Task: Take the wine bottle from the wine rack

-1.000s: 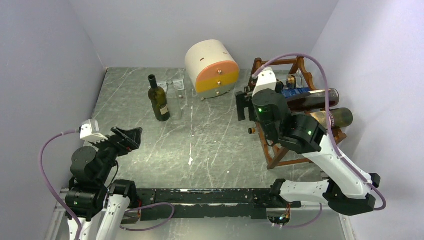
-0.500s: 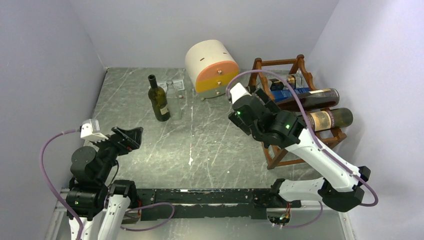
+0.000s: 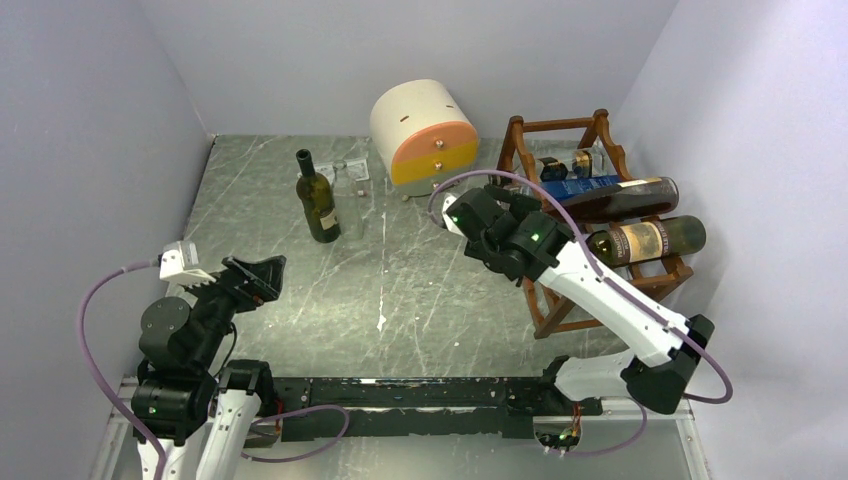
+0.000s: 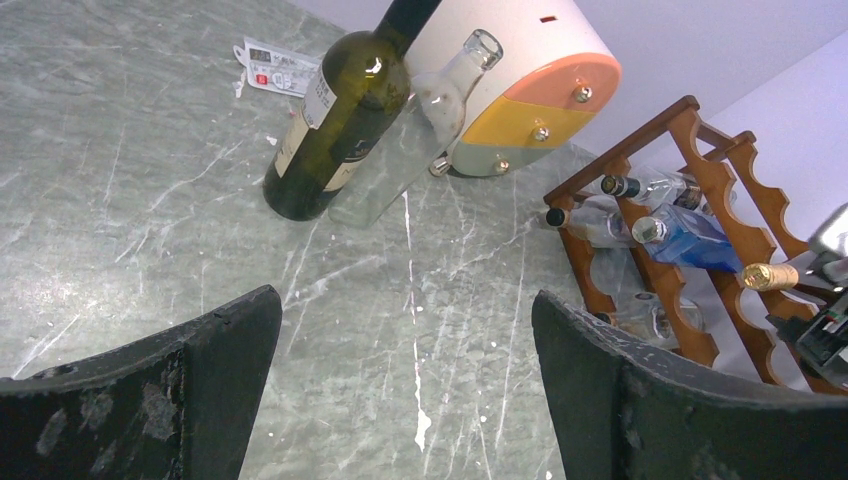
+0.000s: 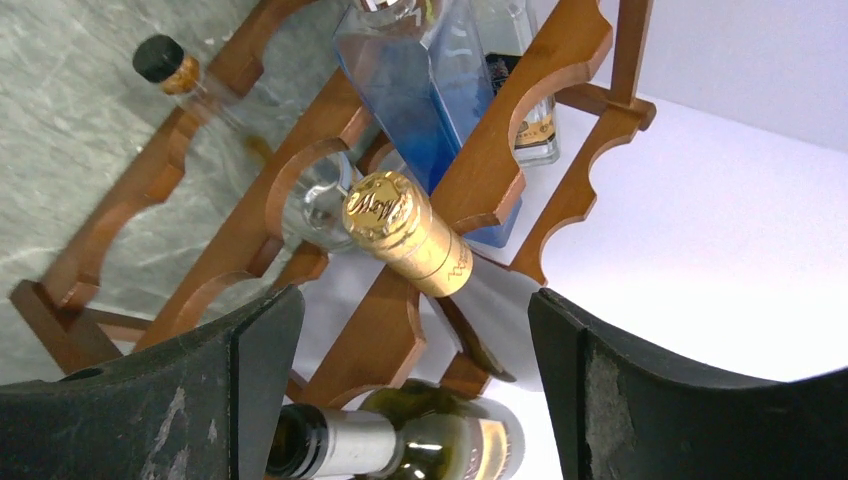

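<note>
The grey marbled table [image 3: 420, 290] is carrying a round drawer box [image 3: 425, 135]. Left of the box, a green bottle [image 3: 318, 200] and a clear bottle [image 4: 400, 150] are standing upright side by side, and a small card [image 4: 275, 70] is lying flat. Right of the box, the wine rack [image 3: 555, 125] is standing.

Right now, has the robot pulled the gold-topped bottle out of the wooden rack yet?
Not yet. Done: the open right gripper is lined up with the gold-foil-topped wine bottle. In hand: nothing; that bottle lies in the reddish-brown wooden wine rack. Left: close on its neck, slide it out. The left gripper hangs open, far away.
</note>
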